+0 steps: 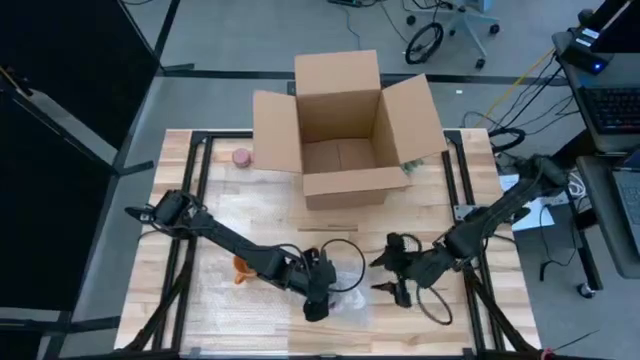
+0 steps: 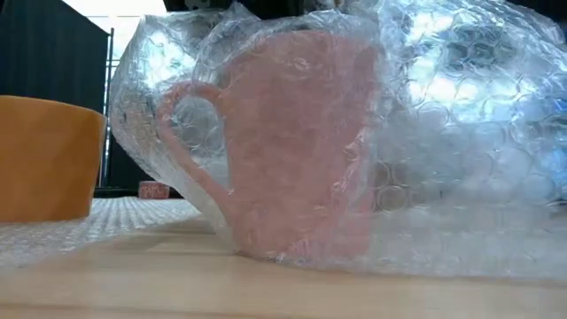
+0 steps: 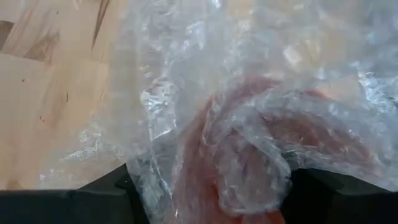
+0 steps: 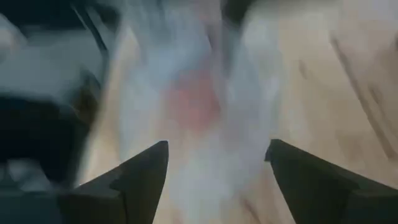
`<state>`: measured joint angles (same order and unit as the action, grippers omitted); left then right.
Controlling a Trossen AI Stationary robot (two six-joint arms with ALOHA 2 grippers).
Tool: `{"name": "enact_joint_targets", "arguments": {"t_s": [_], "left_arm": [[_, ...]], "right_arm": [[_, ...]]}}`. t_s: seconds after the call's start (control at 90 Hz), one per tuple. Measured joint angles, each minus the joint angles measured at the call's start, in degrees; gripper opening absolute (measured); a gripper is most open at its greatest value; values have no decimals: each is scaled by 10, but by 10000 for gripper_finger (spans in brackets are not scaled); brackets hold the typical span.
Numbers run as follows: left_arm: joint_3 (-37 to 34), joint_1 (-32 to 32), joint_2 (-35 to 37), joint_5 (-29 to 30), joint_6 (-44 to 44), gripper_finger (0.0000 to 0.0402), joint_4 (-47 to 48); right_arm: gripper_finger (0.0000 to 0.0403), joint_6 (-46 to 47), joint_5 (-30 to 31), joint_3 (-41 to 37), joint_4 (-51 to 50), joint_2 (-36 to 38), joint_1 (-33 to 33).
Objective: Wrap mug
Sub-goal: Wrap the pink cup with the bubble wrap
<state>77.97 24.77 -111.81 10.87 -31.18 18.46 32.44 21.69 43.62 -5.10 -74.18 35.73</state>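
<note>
Left gripper (image 1: 318, 300) sits low at the table's front middle, fingers closed on the bubble wrap (image 2: 425, 115) bunched over the mug (image 2: 297, 146); in the left wrist view the wrap (image 3: 249, 124) is gathered right between the fingers with pink showing through. Right gripper (image 1: 392, 275) is just beside it on the right, jaws spread wide and empty, fingers (image 4: 140, 180) apart with the wrap and a pink blur ahead of them, blurred.

Mug is pink, upright on the table (image 1: 480, 330), handle toward the orange cup (image 2: 44, 159), wrap draped over its top and sides, loose sheet spreading onto the wood around it. In the high view the wrap (image 1: 345, 290) lies between the two grippers; the mug itself is hidden there under the left gripper.

Orange cup (image 1: 243, 268) stands beside the left arm, on the wrap's edge. Open cardboard box (image 1: 345, 130) at the table's back middle, flaps out. Small pink item (image 1: 241, 157) left of the box, can't tell what it is. Darker strip of the tabletop's wood shows in front of the box.
</note>
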Motion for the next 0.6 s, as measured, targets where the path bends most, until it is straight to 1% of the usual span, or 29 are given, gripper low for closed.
{"name": "enact_joint_targets", "arguments": {"t_s": [0.067, 0.122, 0.156, 0.2, 0.3, 0.456, 0.6], "left_arm": [[0, 0, 0, 0, 0, 237, 0], [0, 0, 0, 1, 0, 237, 0], [0, 0, 0, 1, 0, 237, 1], [0, 0, 0, 1, 1, 237, 1], [0, 0, 0, -2, 2, 237, 1], [0, 0, 0, -8, 5, 237, 3], [0, 0, 1, -9, 5, 237, 5]], "right_arm": [[265, -3, 23, 0, 63, -11, -2], [265, -1, 27, 0, 107, -29, -7], [265, -1, 25, 1, 127, -42, -12], [265, 0, 27, 8, 128, -59, -15], [265, 1, 50, 49, 96, -102, -24], [265, -53, 77, 144, 30, -178, -26], [265, -57, 83, 241, -75, -243, -32]]}}
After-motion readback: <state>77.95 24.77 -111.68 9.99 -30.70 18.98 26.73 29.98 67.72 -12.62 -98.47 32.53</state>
